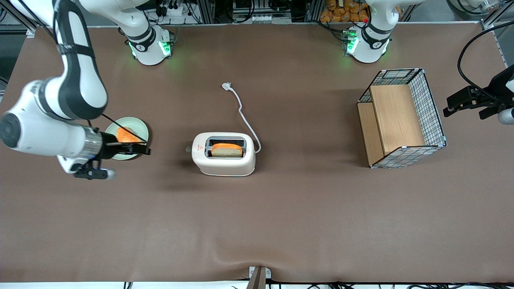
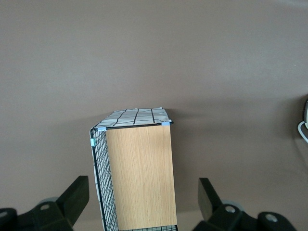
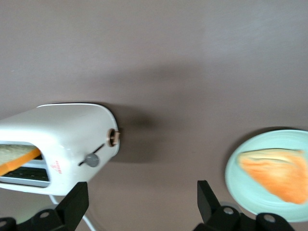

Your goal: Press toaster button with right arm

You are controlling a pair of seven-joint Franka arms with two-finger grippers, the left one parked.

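Observation:
The white toaster point(image 1: 223, 160) stands mid-table with a bread slice point(image 1: 227, 149) in its slot. Its small grey button point(image 1: 188, 149) sticks out of the end that faces the working arm's end of the table. In the right wrist view the toaster point(image 3: 62, 139) shows that end, with the grey button point(image 3: 92, 160) on a short slot. My right arm's gripper point(image 1: 141, 150) hovers over a plate, a short way from the button, pointing mostly down. The gripper point(image 3: 142, 204) is open, its fingers wide apart with nothing between them.
A pale green plate point(image 1: 140, 127) with an orange toast slice point(image 1: 125, 134) lies under the gripper; the plate point(image 3: 240, 192) also shows in the wrist view. The toaster's white cord and plug point(image 1: 227, 86) trail away from the front camera. A wire basket point(image 1: 431, 108) with wooden panels stands toward the parked arm's end.

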